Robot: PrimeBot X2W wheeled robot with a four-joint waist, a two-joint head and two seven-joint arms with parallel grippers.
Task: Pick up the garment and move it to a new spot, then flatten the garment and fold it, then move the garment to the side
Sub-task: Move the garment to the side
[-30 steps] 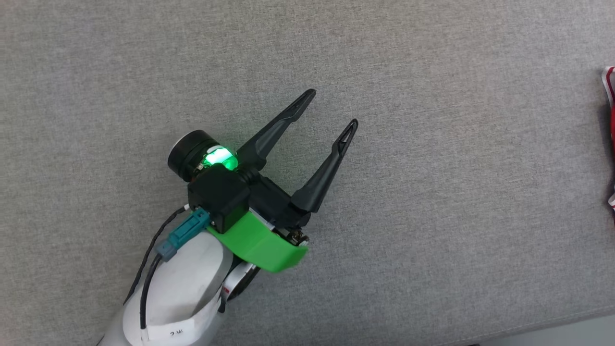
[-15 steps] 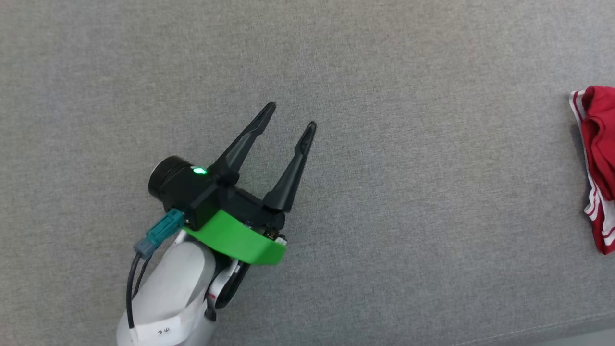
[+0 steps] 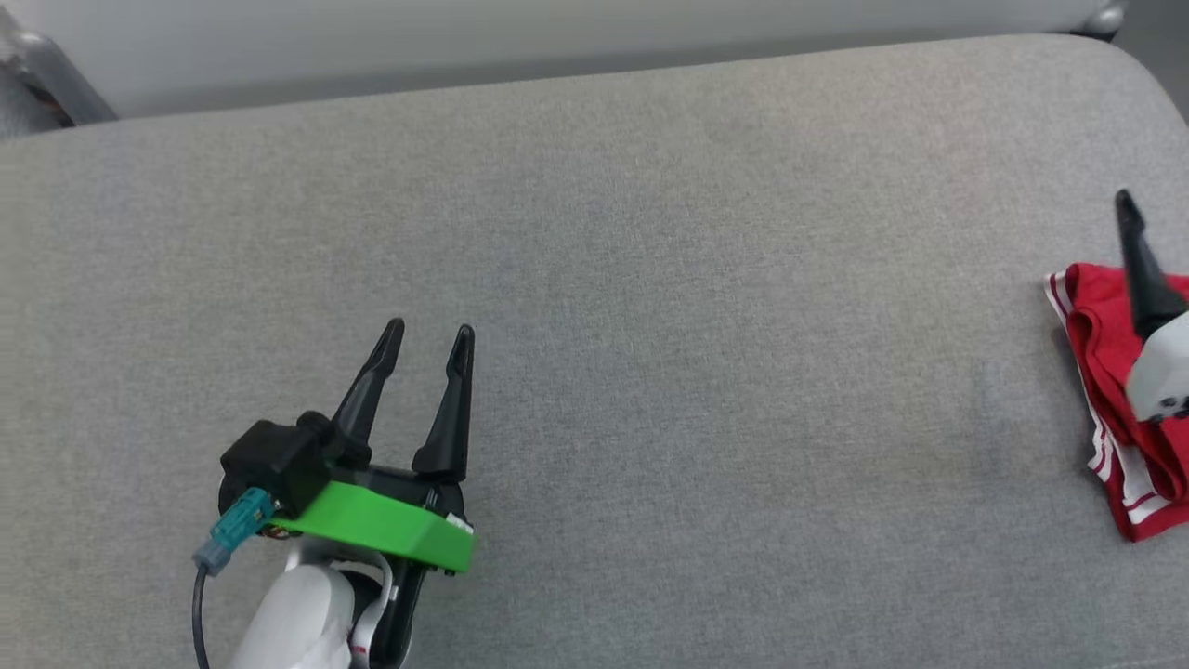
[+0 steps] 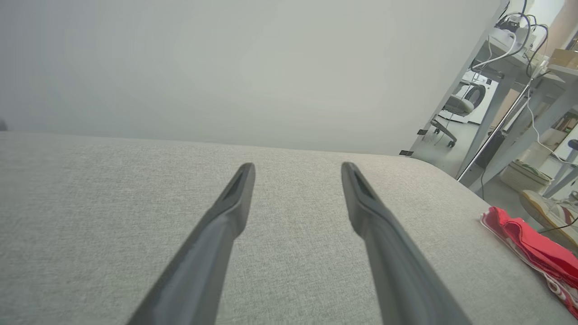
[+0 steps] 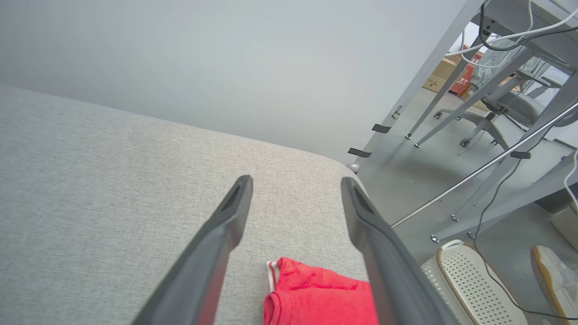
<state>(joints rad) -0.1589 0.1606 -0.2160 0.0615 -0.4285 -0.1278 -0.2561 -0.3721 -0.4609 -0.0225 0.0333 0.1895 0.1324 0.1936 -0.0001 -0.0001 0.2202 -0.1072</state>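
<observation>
The garment lies as a red folded bundle with red-white striped trim at the right edge of the grey cushion. Its print is hidden. In the right wrist view my right gripper hangs open well above the garment, which lies low between the fingers with nothing gripped. One dark finger of it rises over the red cloth in the head view. My left gripper is open and empty at the lower left, far from the garment, with the gripper pointing along the bare cushion.
The cushion's far edge runs along a pale wall, and its right end curves off at a rounded corner. Beyond that end are metal desk legs, cables, an office chair and shoes on the floor.
The head camera has swung, so the far edge and more of the garment show. The right gripper's finger has come into view. The left gripper now points straight up the view, lower left.
</observation>
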